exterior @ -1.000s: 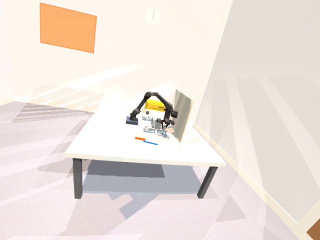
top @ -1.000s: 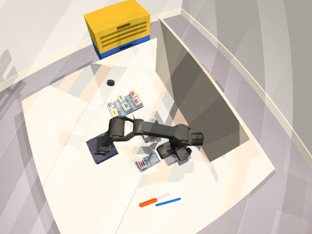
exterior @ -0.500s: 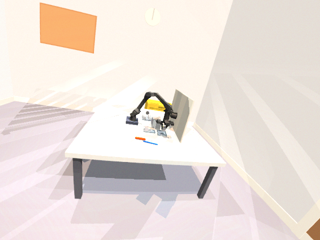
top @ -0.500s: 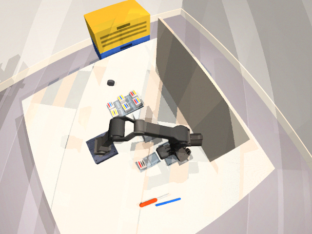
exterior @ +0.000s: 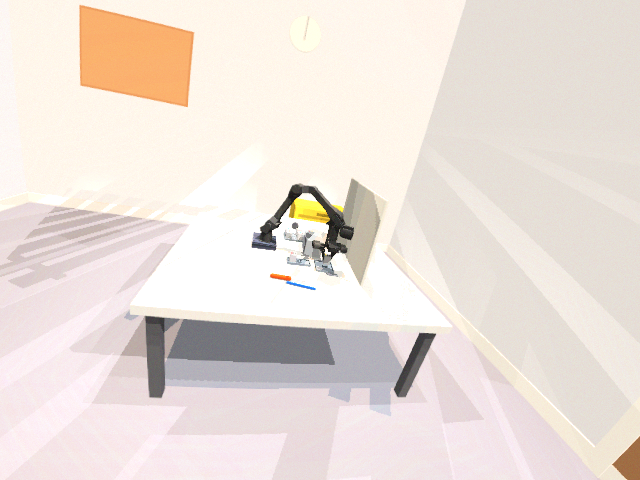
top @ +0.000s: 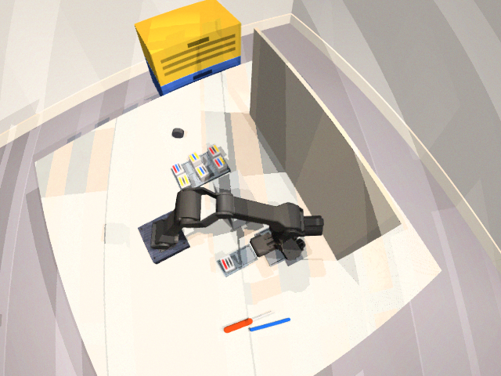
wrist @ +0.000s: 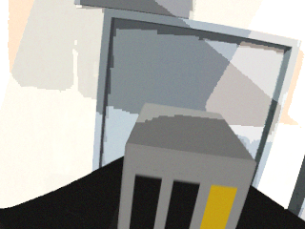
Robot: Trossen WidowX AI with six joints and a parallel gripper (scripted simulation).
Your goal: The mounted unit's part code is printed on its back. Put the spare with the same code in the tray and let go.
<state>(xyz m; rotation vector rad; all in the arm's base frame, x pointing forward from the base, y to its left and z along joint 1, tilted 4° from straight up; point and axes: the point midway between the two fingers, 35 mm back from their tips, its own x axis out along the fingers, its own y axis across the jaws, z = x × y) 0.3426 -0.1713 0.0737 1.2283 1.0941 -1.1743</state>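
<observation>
My gripper [wrist: 174, 171] [top: 285, 247] [exterior: 326, 253] is shut on a grey spare block [wrist: 181, 159] whose face shows two black stripes and one yellow stripe. In the wrist view the block hangs over the near part of a shallow grey tray [wrist: 197, 26], whose floor shows beyond it. In the top view the tray [top: 272, 259] is mostly hidden under the gripper. A unit with red and dark stripes [top: 227, 263] sits on a grey plate just left of it. Several other spares with coloured stripes [top: 200, 171] stand in a rack behind the arm.
A tall grey panel [top: 307, 161] [exterior: 361, 232] stands close to the right of the gripper. A yellow and blue cabinet [top: 189, 44] is at the back. A small black puck [top: 178, 132], a red screwdriver [top: 239, 325] and a blue pen [top: 268, 323] lie on the table.
</observation>
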